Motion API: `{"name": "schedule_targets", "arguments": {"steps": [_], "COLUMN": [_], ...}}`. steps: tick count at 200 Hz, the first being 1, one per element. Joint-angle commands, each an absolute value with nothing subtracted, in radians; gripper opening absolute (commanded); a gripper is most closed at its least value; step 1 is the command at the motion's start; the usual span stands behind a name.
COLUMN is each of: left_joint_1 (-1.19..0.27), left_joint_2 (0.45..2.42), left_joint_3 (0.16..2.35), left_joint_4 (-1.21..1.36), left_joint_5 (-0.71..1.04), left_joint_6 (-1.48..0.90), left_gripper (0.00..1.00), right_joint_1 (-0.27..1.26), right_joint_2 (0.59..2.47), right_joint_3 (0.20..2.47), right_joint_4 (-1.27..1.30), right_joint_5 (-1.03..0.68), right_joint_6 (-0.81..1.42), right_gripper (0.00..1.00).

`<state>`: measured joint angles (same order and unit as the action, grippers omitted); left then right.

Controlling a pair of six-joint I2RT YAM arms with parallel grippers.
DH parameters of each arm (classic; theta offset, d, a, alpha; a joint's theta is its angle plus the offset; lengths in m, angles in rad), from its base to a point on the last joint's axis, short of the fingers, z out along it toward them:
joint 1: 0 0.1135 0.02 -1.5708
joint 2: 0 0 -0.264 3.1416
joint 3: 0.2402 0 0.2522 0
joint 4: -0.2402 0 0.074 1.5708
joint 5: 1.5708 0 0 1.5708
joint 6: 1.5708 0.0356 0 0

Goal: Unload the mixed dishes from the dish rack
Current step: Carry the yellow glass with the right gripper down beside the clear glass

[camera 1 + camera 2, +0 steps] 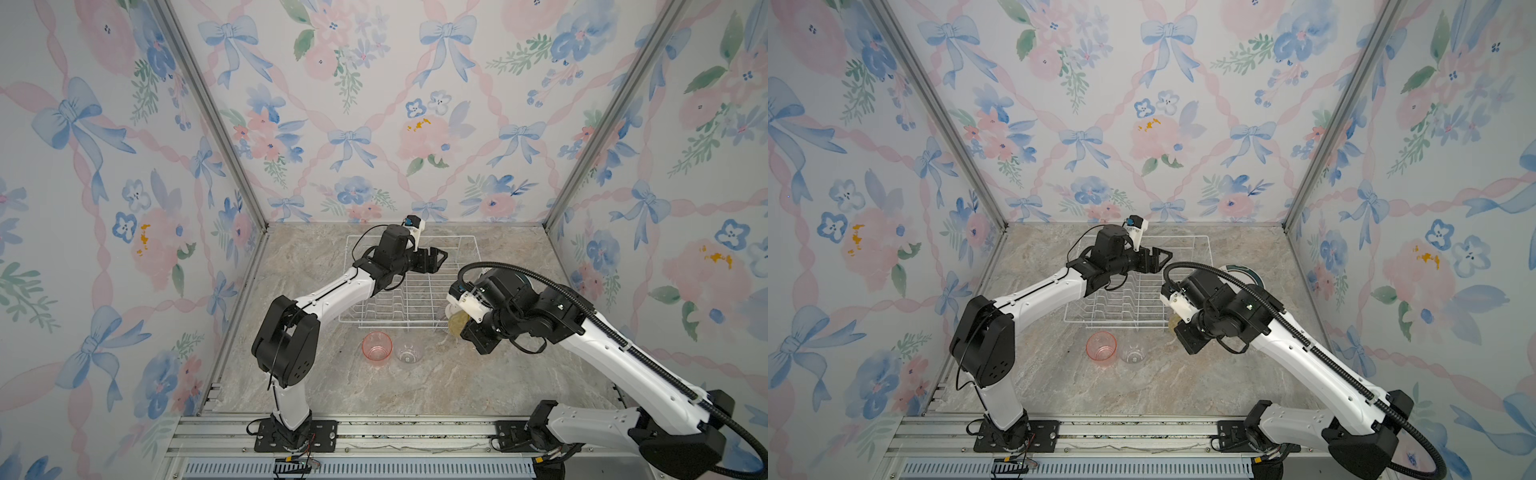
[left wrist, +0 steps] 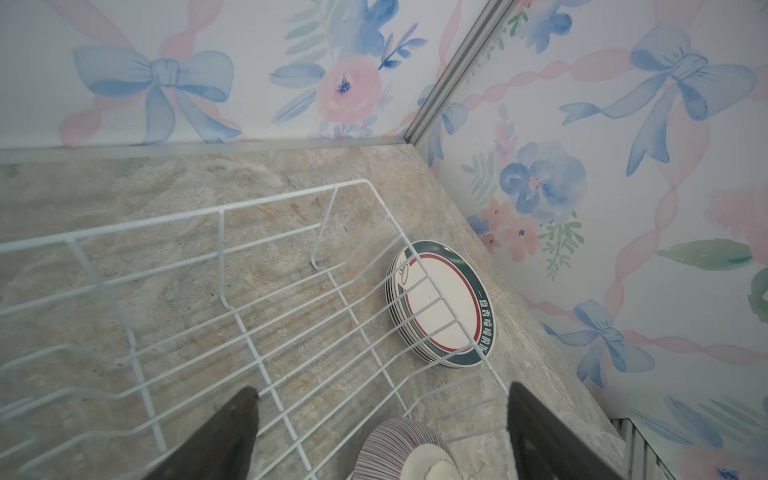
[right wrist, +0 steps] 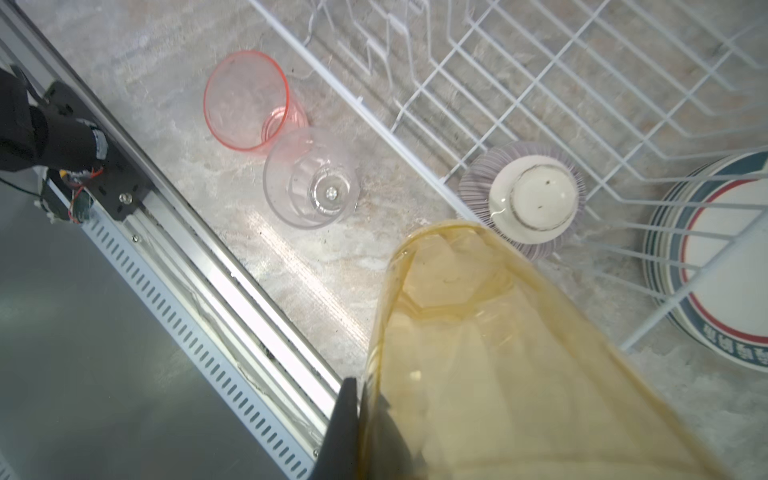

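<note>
Two tumblers stand upright on the desk (image 1: pixel 374 395) in front of the dish rack (image 1: pixel 419 291), the pink tumbler (image 1: pixel 377 348) on the left and the clear tumbler (image 1: pixel 409 353) just beside it. A yellow tumbler (image 3: pixel 498 353) set down carelessly next to them could well tip the light clear one over. Further right, the striped bowl (image 3: pixel 523 199) sits upside down in the rack's near right corner. A reach for it risks catching the wires or shoving the rack against the stack of plates (image 2: pixel 440 303), which lies on the desk just outside the rack's right side. Over the rack's far part, the left end effector (image 2: pixel 381 388) hangs spread wide and empty, touching nothing. To its right, the right end effector (image 3: pixel 359 395) is pinched tight on the yellow tumbler's thin wall, one finger outside it. It carries the tumbler by the rack's near right corner, and so slim a grip on slick plastic may slip.
</note>
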<state>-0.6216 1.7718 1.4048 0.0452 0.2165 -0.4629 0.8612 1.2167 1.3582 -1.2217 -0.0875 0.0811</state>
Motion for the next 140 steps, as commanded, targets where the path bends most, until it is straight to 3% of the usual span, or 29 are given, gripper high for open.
{"name": "schedule_targets", "arguments": {"steps": [1, 59, 140], "left_joint_1": [-0.617, -0.612, -0.583], "left_joint_2": [1.712, 1.619, 1.559], "left_joint_3": [1.361, 1.311, 1.269], "left_joint_4": [-0.015, -0.053, -0.057], "left_joint_5": [0.134, 0.089, 0.104], "left_joint_6": [-0.401, -0.376, -0.376], "left_gripper": [0.89, 0.90, 0.90], "right_joint_1": [0.948, 1.018, 1.003], "right_joint_2": [1.253, 1.424, 1.644], "right_joint_3": [1.331, 1.228, 1.291], "right_joint_4": [-1.287, -1.171, -1.144], "right_joint_5": [-0.058, -0.111, -0.076], "right_joint_6": [0.131, 0.137, 0.039], "right_gripper": [0.00, 0.00, 0.00]}}
